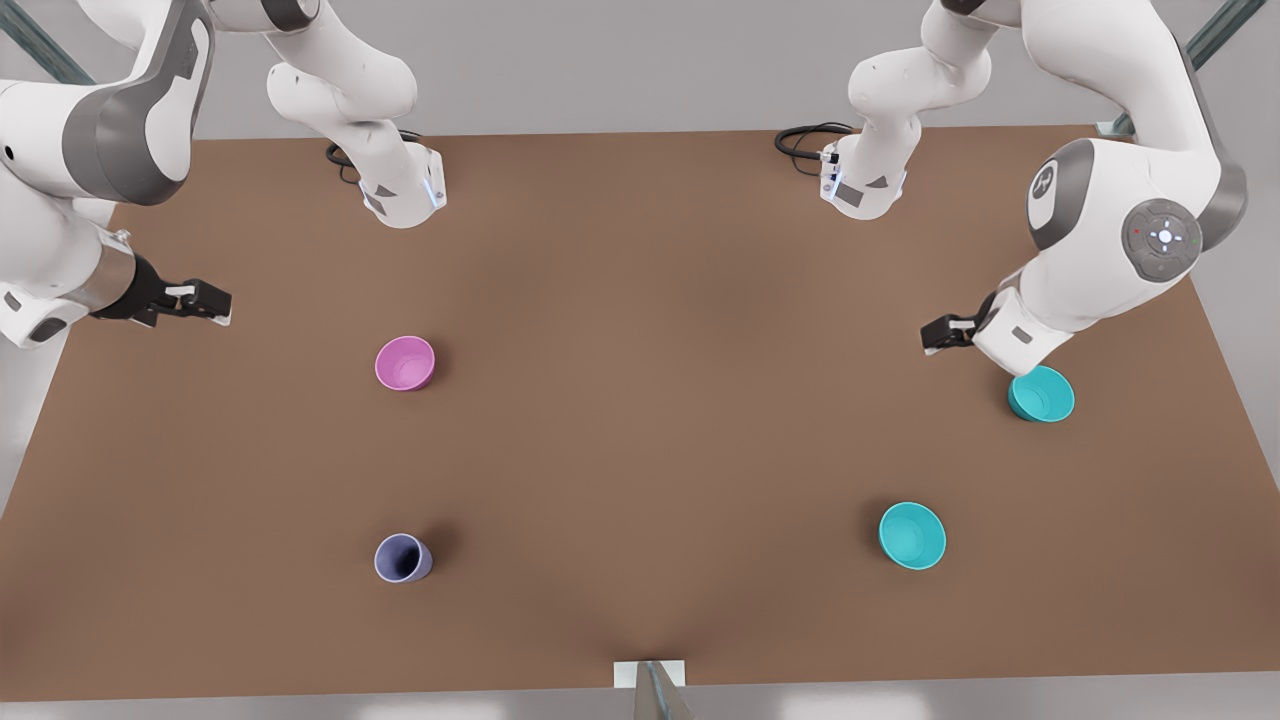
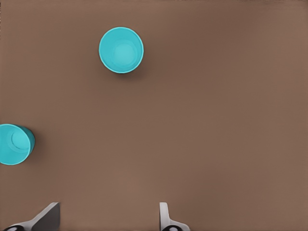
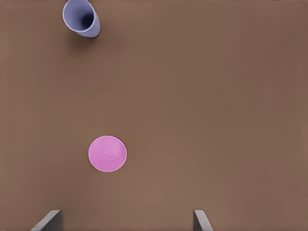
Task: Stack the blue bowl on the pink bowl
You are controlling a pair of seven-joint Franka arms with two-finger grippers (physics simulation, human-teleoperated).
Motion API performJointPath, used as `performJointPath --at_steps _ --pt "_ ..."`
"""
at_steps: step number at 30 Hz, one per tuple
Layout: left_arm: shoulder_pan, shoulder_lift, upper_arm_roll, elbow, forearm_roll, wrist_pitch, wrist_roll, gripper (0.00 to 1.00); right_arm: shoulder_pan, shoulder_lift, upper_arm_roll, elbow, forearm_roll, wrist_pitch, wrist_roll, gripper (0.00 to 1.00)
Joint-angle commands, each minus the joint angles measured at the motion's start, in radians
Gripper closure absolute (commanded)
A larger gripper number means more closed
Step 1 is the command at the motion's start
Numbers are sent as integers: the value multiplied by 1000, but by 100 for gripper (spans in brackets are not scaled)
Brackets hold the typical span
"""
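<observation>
Two look-alike teal-blue bowls stand upright on the table toward the front view's right: one [image 1: 1041,393] [image 2: 14,144] just beside my left gripper [image 1: 940,335] [image 2: 108,222], the other [image 1: 912,536] [image 2: 121,50] nearer the front edge. I cannot tell which of them is the blue bowl. The pink bowl [image 1: 405,362] [image 3: 107,153] sits left of centre. My left gripper hovers open and empty. At the front view's left edge my right gripper [image 1: 210,300] [image 3: 126,222] hangs open and empty, apart from the pink bowl.
A lavender cup [image 1: 403,557] [image 3: 81,18] stands near the front edge, below the pink bowl in the front view. Both arm bases [image 1: 405,190] [image 1: 862,185] are mounted at the far side of the brown table [image 1: 650,420].
</observation>
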Motion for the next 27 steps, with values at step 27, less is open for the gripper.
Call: performJointPath --at_steps 27 --pt "32 12 -2 -2 -30 -91 -63 0 55 -82 -6 -1080 16 1013 143 0"
